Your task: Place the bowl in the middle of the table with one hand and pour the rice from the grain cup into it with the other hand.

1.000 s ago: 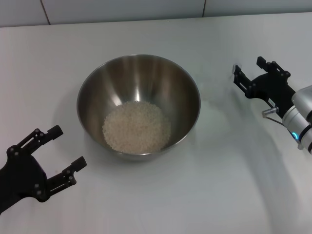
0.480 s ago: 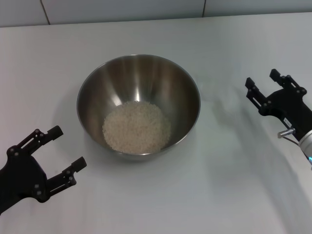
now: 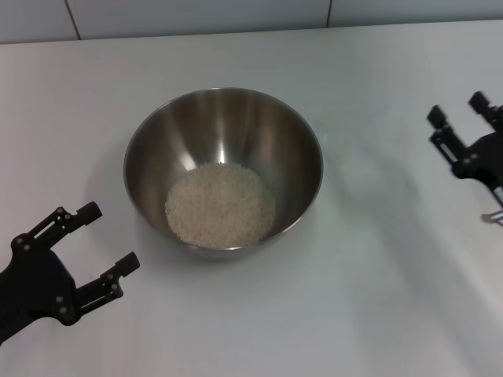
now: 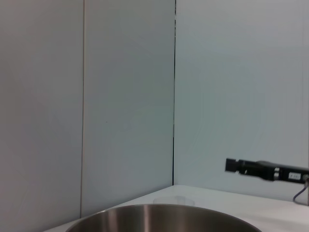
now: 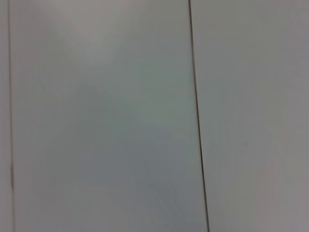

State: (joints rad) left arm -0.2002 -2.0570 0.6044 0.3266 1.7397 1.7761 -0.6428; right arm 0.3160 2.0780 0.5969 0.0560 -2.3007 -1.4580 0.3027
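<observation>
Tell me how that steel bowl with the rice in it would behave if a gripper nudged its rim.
The bowl looks rigid; its smooth steel would probably slide on the table. The rice, heaped low, likely steadies it, though grains may shift.

The right tool [image 3: 465, 124] runs off the head view's right edge, its arm unseen. The left tool [image 3: 93, 249] is cut at the lower left corner. In the left wrist view the bowl [image 4: 164, 217] rim shows at the bottom edge and the right tool at the right edge. The right wrist view shows only blurred wall panels [image 5: 96, 116].
</observation>
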